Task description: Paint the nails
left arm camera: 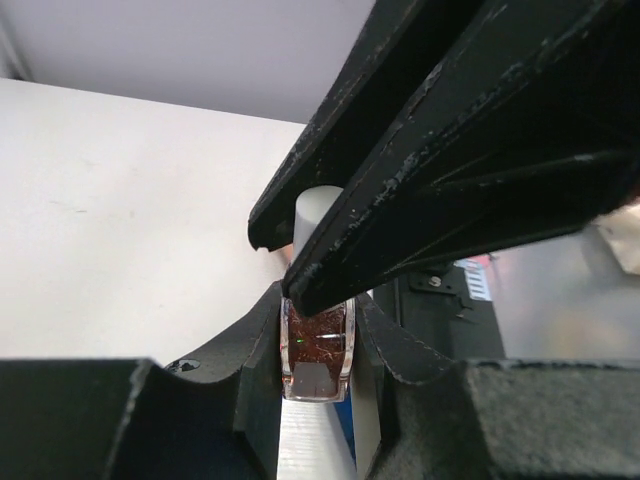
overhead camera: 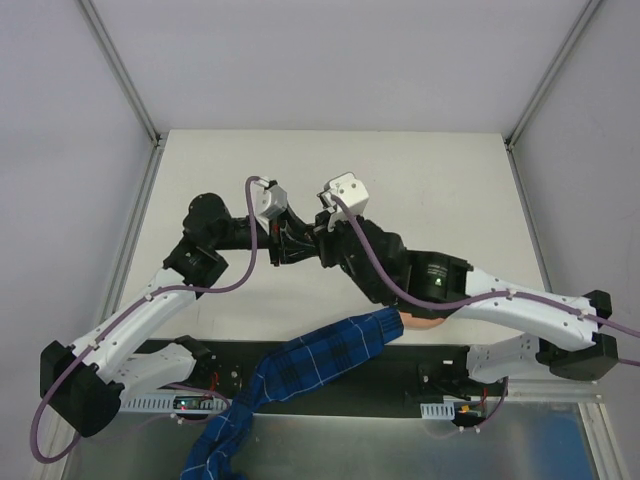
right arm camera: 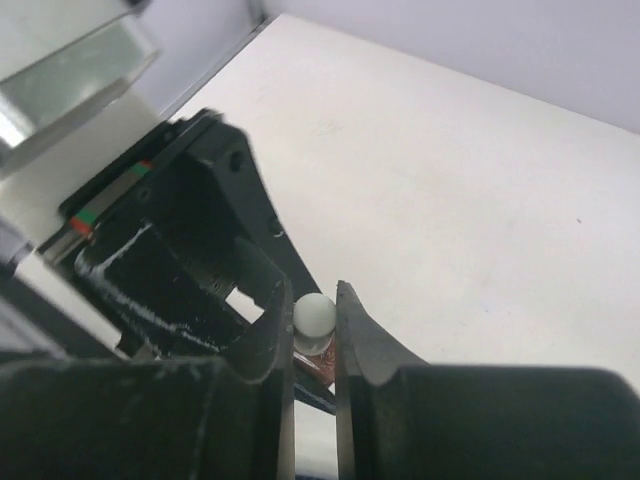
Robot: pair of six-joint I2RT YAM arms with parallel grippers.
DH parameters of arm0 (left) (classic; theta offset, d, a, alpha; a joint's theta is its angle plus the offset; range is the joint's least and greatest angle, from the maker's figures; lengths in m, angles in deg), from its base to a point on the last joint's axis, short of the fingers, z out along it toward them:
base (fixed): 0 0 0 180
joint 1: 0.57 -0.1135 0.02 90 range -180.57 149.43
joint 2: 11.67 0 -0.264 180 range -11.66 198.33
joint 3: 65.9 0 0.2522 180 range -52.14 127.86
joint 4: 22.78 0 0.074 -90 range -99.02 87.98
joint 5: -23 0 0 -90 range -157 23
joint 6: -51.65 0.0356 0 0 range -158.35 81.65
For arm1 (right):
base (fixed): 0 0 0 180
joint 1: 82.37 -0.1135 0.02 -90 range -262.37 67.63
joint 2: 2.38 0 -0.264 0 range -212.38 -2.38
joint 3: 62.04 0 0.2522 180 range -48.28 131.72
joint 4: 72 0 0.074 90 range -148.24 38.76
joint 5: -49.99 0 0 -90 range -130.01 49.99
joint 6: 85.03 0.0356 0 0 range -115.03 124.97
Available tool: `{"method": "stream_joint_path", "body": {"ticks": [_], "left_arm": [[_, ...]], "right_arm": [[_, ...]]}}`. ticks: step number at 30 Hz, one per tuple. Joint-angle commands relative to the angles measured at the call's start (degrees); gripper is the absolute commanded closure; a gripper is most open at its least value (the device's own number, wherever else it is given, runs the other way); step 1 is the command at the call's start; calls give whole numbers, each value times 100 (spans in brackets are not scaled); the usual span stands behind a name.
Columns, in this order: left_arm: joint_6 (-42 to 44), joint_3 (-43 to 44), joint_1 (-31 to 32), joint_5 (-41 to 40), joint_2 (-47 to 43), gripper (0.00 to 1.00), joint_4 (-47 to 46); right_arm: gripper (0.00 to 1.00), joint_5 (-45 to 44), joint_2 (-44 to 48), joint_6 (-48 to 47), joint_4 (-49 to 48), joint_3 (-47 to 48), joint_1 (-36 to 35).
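The bottle [left arm camera: 318, 350] looks glossy, perhaps glass; its cap [right arm camera: 313, 315] matt; sleeve [overhead camera: 320, 360] cloth.

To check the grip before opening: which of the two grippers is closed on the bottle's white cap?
The right gripper: it pinches the white cap. The left gripper instead clamps the dark red bottle below it.

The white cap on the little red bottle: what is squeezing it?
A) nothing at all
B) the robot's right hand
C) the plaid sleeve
B: in the right wrist view the right hand is shut on the white cap, while the left hand grips the red bottle below it.
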Motion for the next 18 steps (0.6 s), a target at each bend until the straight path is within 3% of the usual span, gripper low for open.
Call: {"method": "stream_joint_path", "body": {"ticks": [1, 4, 5, 9, 10, 13, 14, 18], "left_arm": [[341, 2, -158, -1111, -140, 100, -22], [412, 28, -158, -821, -61, 100, -22], [438, 28, -158, -750, -52, 100, -31], [553, 98, -158, -311, 18, 100, 39], [527, 116, -158, -223, 36, 100, 39], [421, 160, -158, 155, 71, 100, 5], [395, 195, -158, 417, 97, 100, -4], [9, 266, -158, 1068, 264, 100, -337]], "right_arm": [[100, -2667, -187, 703, 276, -30, -253], [89, -2017, -152, 360, 223, 49, -139], [78, -1527, -39, 116, 249, 76, -17], [59, -5, 524, -185, 424, -64, 441], [47, 259, 647, -298, 521, -125, 546], [25, 1778, 1148, -597, 609, -363, 1126], [21, 2783, 1262, -685, 627, -407, 1466], [11, 4732, 1282, -1099, 609, -391, 2040]]}}
